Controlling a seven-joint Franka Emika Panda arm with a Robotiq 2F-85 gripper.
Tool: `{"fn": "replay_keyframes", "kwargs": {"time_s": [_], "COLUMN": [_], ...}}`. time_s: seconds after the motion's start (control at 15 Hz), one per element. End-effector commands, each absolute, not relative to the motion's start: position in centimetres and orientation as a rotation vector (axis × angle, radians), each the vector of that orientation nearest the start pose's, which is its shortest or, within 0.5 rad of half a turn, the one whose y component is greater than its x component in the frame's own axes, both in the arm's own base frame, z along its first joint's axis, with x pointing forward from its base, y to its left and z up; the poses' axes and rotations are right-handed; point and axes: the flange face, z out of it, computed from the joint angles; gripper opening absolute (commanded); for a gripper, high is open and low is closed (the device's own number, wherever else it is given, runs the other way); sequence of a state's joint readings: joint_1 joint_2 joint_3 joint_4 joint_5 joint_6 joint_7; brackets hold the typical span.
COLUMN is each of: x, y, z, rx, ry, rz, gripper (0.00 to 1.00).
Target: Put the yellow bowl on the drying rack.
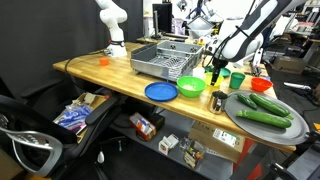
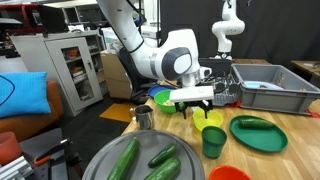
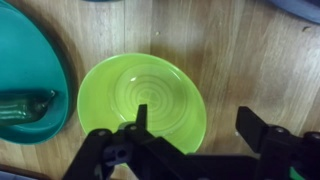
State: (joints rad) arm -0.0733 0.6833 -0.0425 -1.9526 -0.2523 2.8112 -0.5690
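The yellow bowl (image 3: 140, 98) lies upright on the wooden table and fills the middle of the wrist view. It also shows under the gripper in an exterior view (image 2: 208, 119). My gripper (image 3: 195, 122) is open and low over the bowl's right rim, with one finger over the inside and the other outside above bare wood. The gripper also shows in both exterior views (image 1: 214, 70) (image 2: 196, 101). The grey drying rack (image 1: 165, 60) stands farther back on the table and also shows in the other exterior view (image 2: 215, 81). It holds nothing that I can make out.
A dark green plate (image 3: 30, 80) (image 2: 258, 133) lies close beside the bowl. A larger green bowl (image 1: 190, 88), a blue plate (image 1: 160, 92), a small green cup (image 2: 213, 141), a metal cup (image 2: 143, 117) and a round grey tray of cucumbers (image 1: 268, 112) stand around.
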Motion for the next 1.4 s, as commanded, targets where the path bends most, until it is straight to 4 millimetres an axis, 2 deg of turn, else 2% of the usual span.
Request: {"fn": "replay_keyframes", "kwargs": {"time_s": [0.0,0.2,0.53,0.73,1.0,1.2,1.33], "x": [63.0,63.2,63.1,62.7,62.9,63.2,63.4], "y": [-6.1,-6.0,-7.3,-8.0,-7.9,-7.8,-7.6], "z": [13.3,14.1,14.1,14.0,15.8,18.3,21.1], "rx": [-3.129,-3.125,-3.156,-3.164,-3.152,-3.14,-3.154], "ry": [-1.145,-1.089,-1.002,-0.943,-0.787,-0.694,-0.675], "rz": [-0.175,-0.201,-0.202,-0.186,-0.272,-0.386,-0.496], "gripper": [0.59,0.39,0.03,0.0,0.01,0.01,0.01]}}
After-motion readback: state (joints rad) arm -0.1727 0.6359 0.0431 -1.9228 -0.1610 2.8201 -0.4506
